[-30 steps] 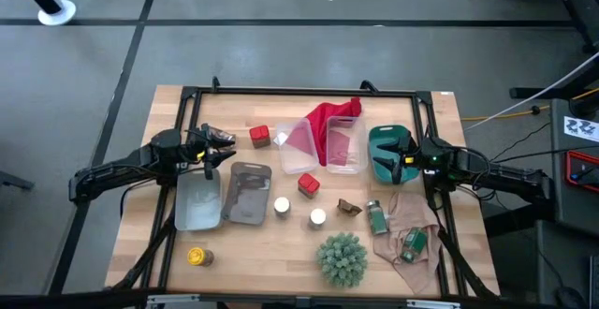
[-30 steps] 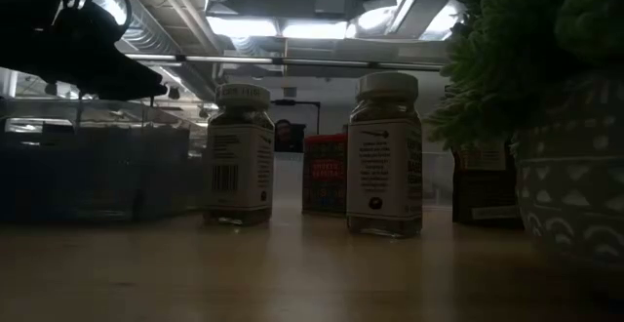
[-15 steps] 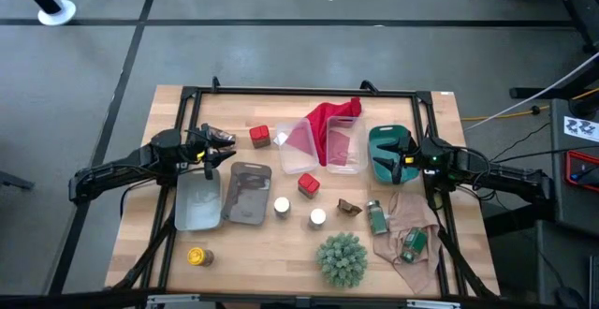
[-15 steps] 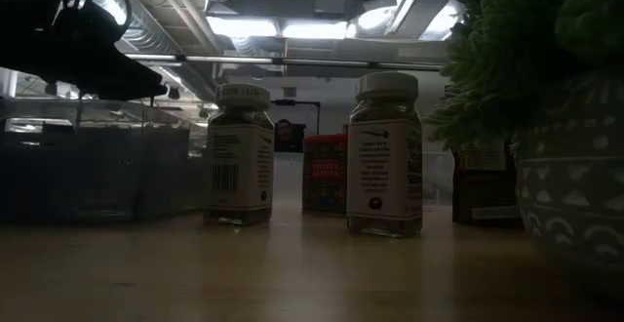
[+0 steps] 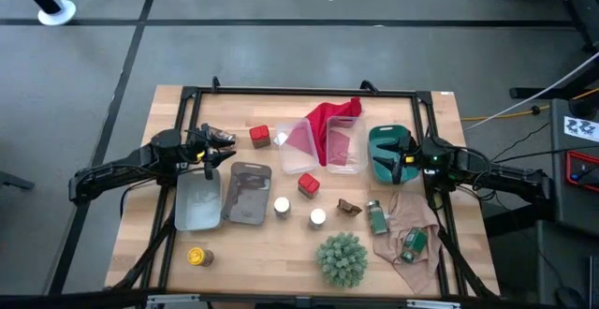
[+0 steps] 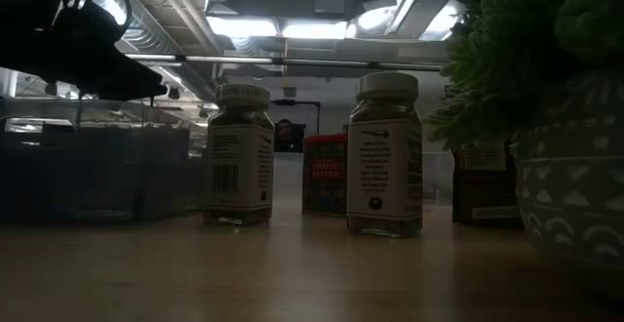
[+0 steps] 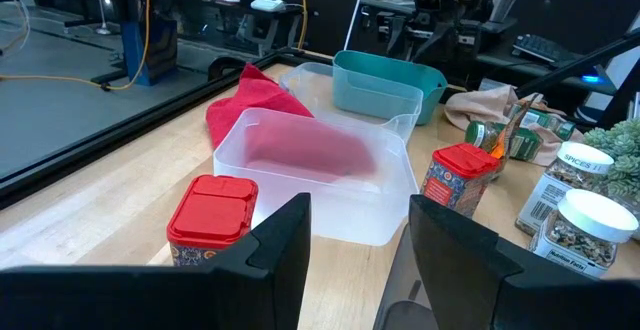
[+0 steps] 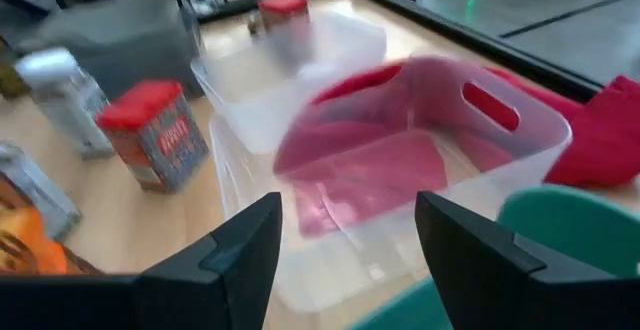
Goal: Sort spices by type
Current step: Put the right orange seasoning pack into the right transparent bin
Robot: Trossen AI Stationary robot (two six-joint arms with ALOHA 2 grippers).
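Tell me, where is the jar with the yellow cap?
In the high view, the yellow-capped jar stands alone near the table's front-left corner, just below the gray bin and far left of the spiky green plant.

Both dark arms reach inward low over the table. The left gripper (image 5: 222, 145) hovers with fingers parted, empty; the right gripper (image 5: 395, 156) hovers likewise, fingers about half open.
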